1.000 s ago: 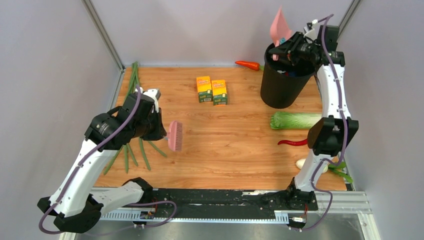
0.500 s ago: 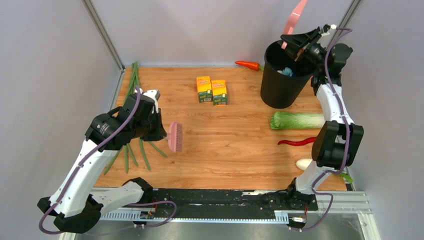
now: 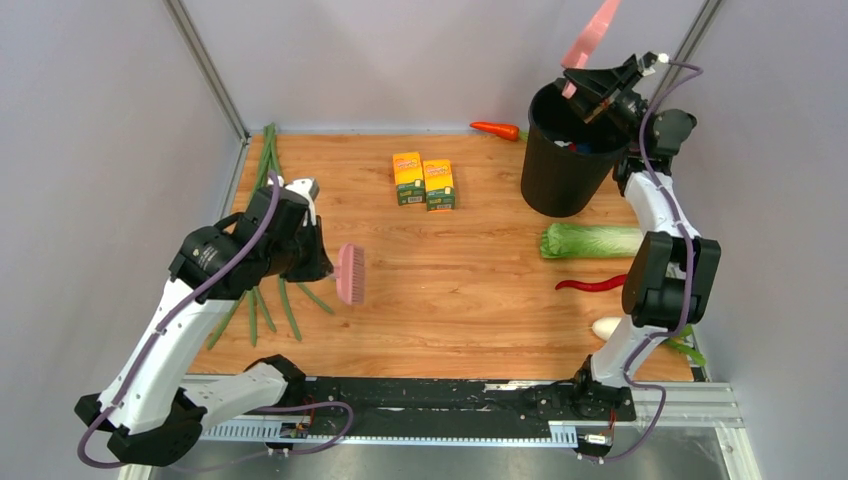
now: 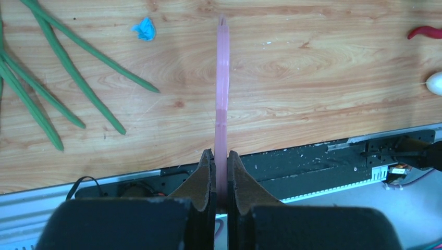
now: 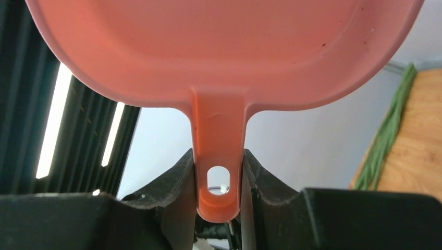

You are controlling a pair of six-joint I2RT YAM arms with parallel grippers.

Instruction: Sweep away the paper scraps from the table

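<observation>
table (image 3: 480, 300): orange-brown wood grain | dustpan (image 3: 590, 35): pink | brush (image 3: 350, 273): pink | bin (image 3: 560, 180): black | paper scrap (image 4: 144, 28): light blue

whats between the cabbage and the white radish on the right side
A red chili lies between the cabbage and the radish. The top view shows it.

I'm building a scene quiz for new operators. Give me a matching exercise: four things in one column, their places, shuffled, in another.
1. flat pink plastic brush
2. pink plastic dustpan
3. crumpled light-blue paper scrap
4. pale green leafy cabbage

A. tilted up above the round black bin, in the right jaws
B. on the wooden table beside long green stalks
C. clamped in the left jaws
D. lying on the table, near side of the bin

Pairs: 1-C, 2-A, 3-B, 4-D.
</observation>
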